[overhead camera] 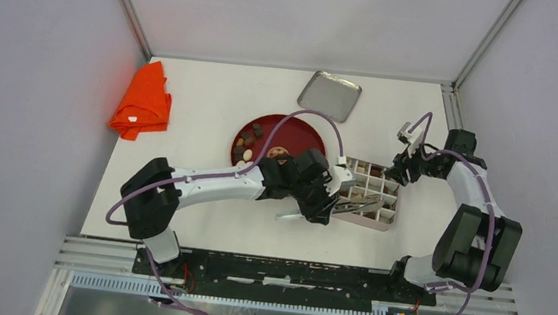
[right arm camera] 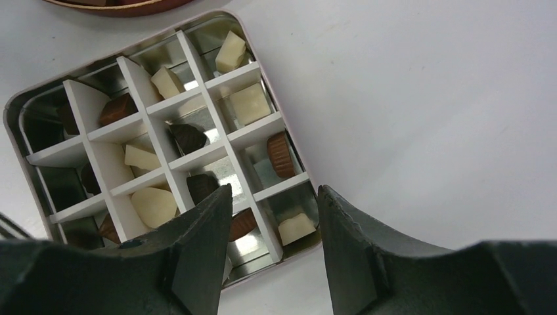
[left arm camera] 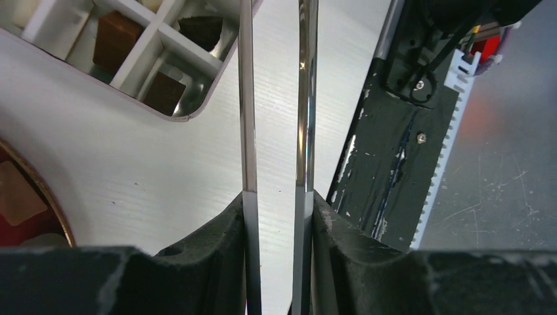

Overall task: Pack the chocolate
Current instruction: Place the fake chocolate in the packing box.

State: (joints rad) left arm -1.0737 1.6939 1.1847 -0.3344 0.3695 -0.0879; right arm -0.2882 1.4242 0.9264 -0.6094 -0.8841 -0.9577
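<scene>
An orange cloth (overhead camera: pixel 142 102) lies bunched by the counter's (overhead camera: pixel 212 96) left edge, towards the far corner. A bare metal tin lid (overhead camera: pixel 330 96) sits against the far edge. The left arm stretches across the middle of the counter, and its purple cable arcs over the red plate (overhead camera: pixel 306 133).

The chocolate (right arm camera: pixel 249 103) is in two places. Cream, tan and dark pieces sit singly in compartments of the divided tin box (right arm camera: pixel 155 125), right of centre. A few more lie on the plate just left of the box.

The left hand (left arm camera: pixel 279 200) pinches metal tongs (left arm camera: pixel 247 118), whose two blades stand apart and reach over the box's near side. The right hand (right arm camera: pixel 274 191) is spread and pinches nothing. One finger is over the compartments and the other is past the rim, at the box's far right corner.

The counter is white and smooth, with a black rail along its near edge. Pale grey walls on aluminium posts enclose it.
</scene>
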